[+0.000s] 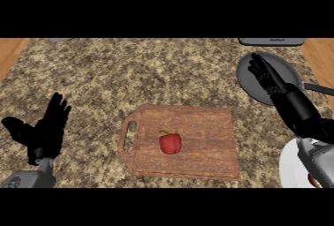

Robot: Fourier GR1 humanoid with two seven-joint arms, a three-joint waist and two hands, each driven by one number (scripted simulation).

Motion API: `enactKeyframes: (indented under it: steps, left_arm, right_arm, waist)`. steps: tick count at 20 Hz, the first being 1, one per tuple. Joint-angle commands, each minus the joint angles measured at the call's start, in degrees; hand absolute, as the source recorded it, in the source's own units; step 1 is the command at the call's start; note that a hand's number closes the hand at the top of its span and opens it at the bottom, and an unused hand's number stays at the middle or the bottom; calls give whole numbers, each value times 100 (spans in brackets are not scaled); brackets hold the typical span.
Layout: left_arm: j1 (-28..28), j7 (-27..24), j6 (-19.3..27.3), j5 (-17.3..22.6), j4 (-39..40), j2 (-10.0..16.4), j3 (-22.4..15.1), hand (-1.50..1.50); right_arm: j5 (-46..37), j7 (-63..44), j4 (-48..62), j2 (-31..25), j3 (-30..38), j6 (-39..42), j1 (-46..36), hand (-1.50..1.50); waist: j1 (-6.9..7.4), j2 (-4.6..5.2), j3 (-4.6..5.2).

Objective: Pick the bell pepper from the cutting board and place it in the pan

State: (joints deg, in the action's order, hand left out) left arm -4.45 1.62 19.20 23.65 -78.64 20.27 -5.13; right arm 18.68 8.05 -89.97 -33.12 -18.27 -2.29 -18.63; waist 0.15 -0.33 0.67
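Over the round grey pan (288, 66) my right hand (274, 88) stretches flat, empty, hiding its middle; the bell pepper (170, 143) sits on the wooden cutting board (209, 132).

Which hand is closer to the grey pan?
Right. The right hand is stretched out over the pan. The left hand is far off, on the other side of the cutting board.

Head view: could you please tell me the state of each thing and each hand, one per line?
Bell pepper: lying on the cutting board, not held.
Cutting board: flat on the counter, carrying only the pepper.
Pan: at far right, partly hidden by the right hand, no pepper inside.
Left hand: open, fingers up, resting at the left.
Right hand: open, fingers straight, over the pan.
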Motion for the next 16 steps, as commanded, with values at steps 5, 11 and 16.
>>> enactKeyframes:
  steps: [5, 11, 16]
  left_arm:
    - [-873, -248, -192, -705, -350, 356, -385, 0]
    - [-819, -234, -310, -741, -307, 371, -380, 0]
    - [-896, 44, -455, -674, -387, 577, -157, 0]
  right_arm:
    - [-472, -223, 760, 652, -1609, 1391, -864, 150]
    - [-2543, 1220, 941, 755, -1604, -489, -582, -150]
    - [-2849, 1040, -182, -254, -1197, -360, -417, -150]
  waist:
    - [383, 159, -72]
    - [3, 28, -73]
    - [-82, 1, -63]
